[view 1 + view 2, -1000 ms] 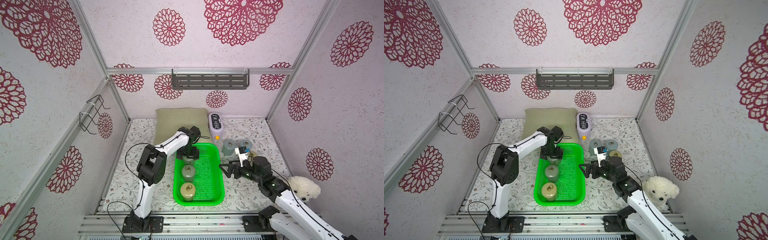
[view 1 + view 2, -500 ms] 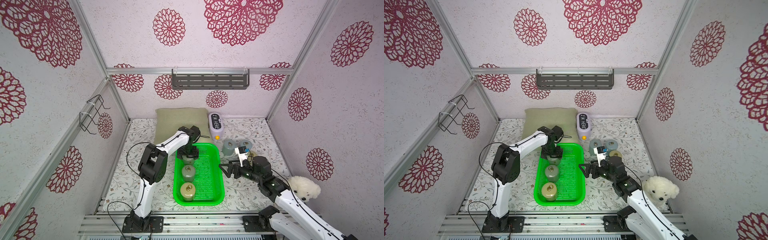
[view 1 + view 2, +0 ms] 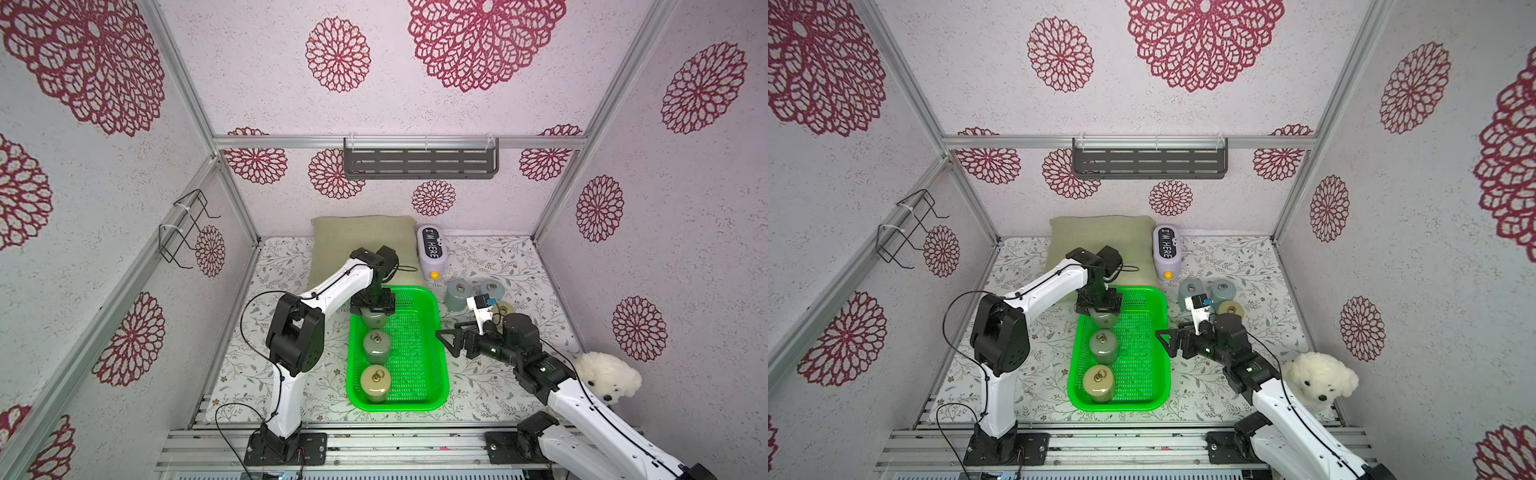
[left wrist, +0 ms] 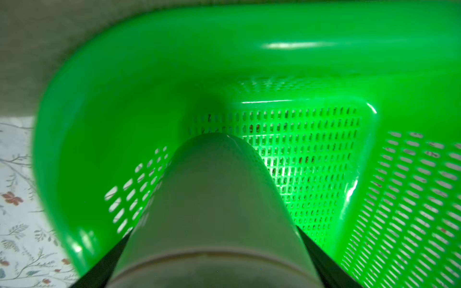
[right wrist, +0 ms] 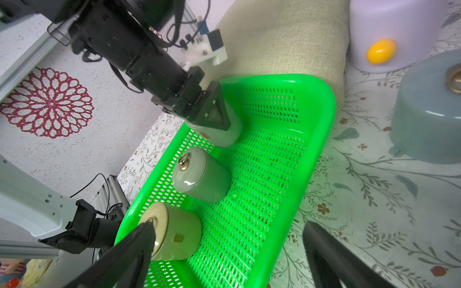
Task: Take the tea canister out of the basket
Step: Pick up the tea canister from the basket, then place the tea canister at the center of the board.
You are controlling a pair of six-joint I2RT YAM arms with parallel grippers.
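Nearest the robot's base, the near tea canister [image 3: 376, 384] stands in the front corner of the basket [image 3: 415, 374], well short of both end effectors. It is upright, with its beige lid and ring knob facing up. Next along the same wall, the middle tea canister [image 3: 377, 347] is also upright with its ring knob on top. It is just short of the left end effector [image 3: 372, 308] and across the bare mesh floor from the right end effector [image 3: 446, 343]. The right end effector hangs at the basket's right rim, about level with the middle canister. Its jaws are spread wide with nothing between them and point toward the canister row.

The far tea canister [image 3: 374, 319] hangs straight under the left end effector, in the basket's far corner. The end effector points down over it, its fingers [image 5: 213, 125] flanking the body just below the lid. In the left wrist view no gap shows between either black finger and the canister wall, so it reads as a grip. The canister's long axis is vertical, in line with the end effector: lid up toward the wrist, base down just above the mesh floor, no tilt showing. In both top views the end effector hides its lid.

Beyond the left end effector lies an olive cushion [image 3: 361, 237], just beside the basket's far rim. Beyond the right end effector, two blue-grey canisters [image 3: 457, 293] stand on the tabletop [image 3: 498, 257], outside the basket.
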